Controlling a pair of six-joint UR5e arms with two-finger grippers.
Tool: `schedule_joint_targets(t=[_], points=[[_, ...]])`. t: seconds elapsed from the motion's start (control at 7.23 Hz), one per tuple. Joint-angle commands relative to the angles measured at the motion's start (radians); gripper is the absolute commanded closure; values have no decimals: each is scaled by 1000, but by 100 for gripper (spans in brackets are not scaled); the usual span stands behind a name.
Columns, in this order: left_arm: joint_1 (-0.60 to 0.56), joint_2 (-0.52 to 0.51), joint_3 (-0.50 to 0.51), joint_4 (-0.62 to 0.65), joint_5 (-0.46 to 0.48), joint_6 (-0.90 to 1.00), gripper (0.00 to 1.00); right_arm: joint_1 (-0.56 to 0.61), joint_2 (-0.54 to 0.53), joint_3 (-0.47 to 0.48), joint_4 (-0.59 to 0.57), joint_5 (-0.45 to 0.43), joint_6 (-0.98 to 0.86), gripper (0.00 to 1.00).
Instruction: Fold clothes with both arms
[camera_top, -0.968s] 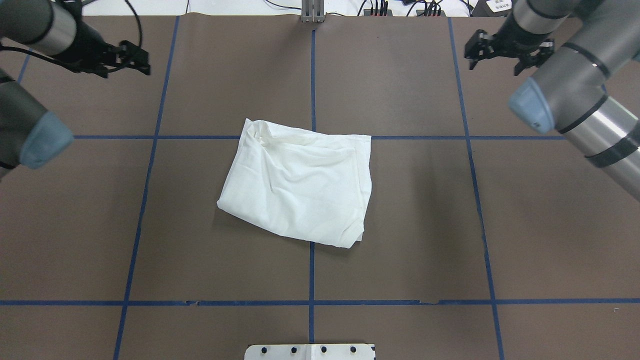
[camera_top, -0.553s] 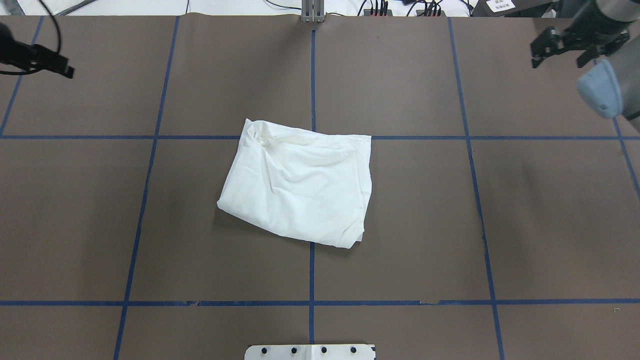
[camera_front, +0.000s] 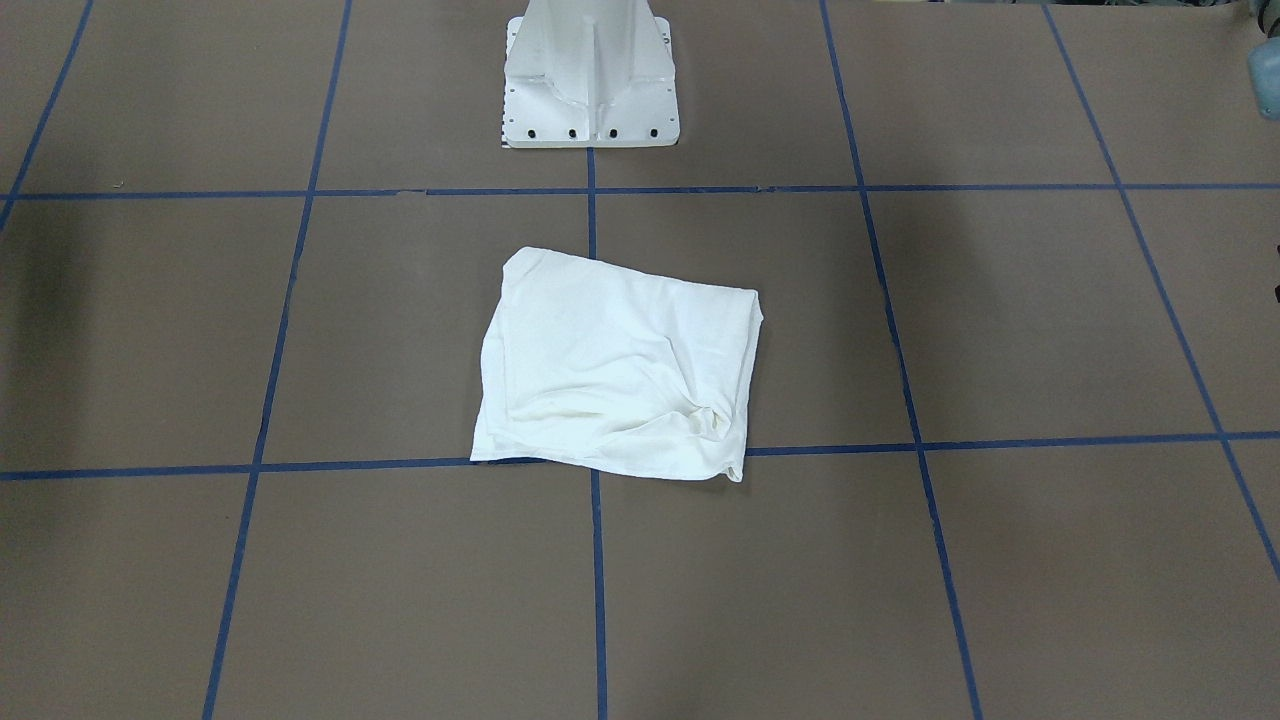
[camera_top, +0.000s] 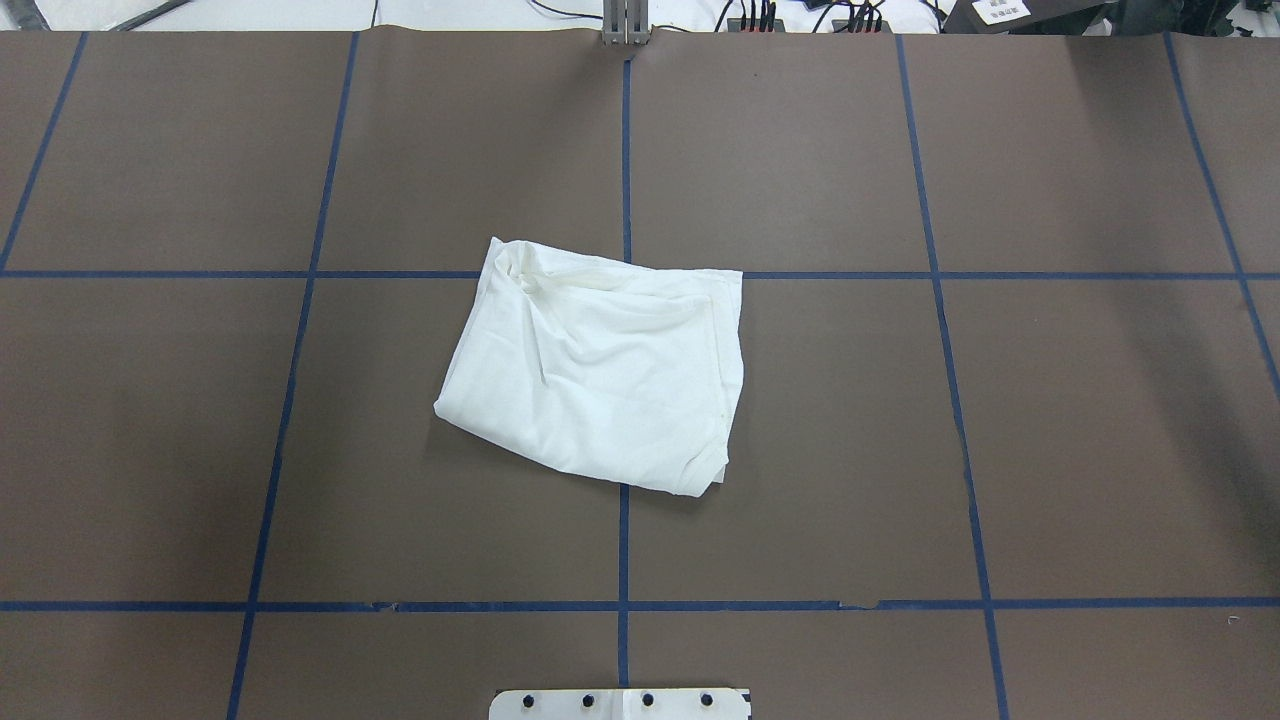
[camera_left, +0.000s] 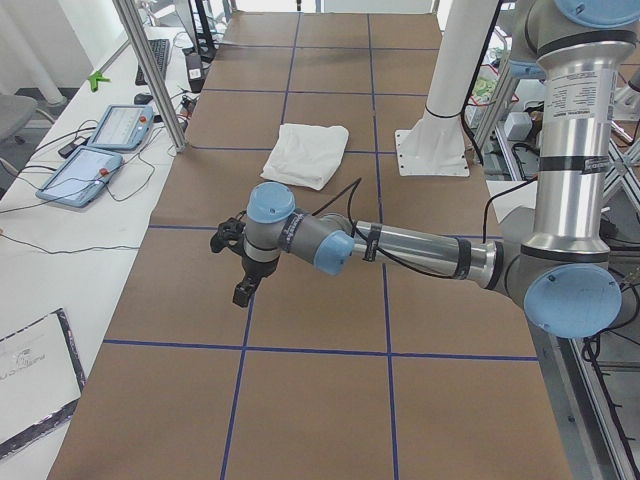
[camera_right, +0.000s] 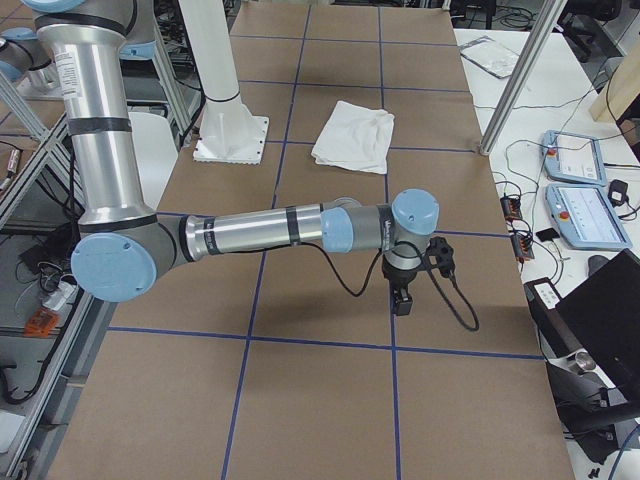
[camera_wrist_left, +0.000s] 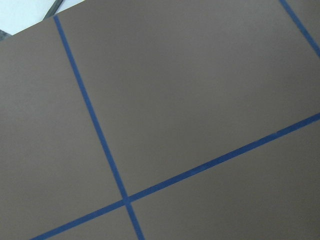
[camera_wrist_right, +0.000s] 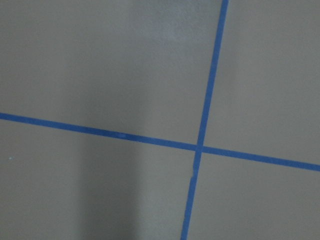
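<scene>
The silver-grey tubular left arm (camera_left: 420, 250) and right arm (camera_right: 250, 228) have light-blue joint caps (camera_left: 570, 298), looping black cables (camera_right: 455, 295), and a black left pincer (camera_left: 241, 290) and right pincer (camera_right: 402, 303).

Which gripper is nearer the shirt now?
Left, probably marginally. Left gripper and right gripper hang toward opposite table ends, both clear of the shirt, which lies off-centre leftward.

Seen from overhead behind the pedestal (camera_top: 620, 703), looking forward and down; from across the worktop (camera_front: 1000, 300), facing back steeply; from both ends, looking along it, all sharing the shirt (camera_top: 600, 370); from each wrist, close above blue tape (camera_wrist_left: 95, 130).
</scene>
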Motion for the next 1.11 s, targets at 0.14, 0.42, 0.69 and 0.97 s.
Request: schedule_joint_targets(t=[0.14,0.42,0.69,0.97], points=[[-13,54,48,4,13,6,0,78,-87,10,24,19,-11,0],[-15,77,3,147,7,9,0,78,-106,17,10,29,-7,0],[-69,75,-41,258,7,110,0,85,-112,20,-17,34,-7,0],[-93,68,-22,286,1,161,0,116,-109,22,-56,61,-8,0]])
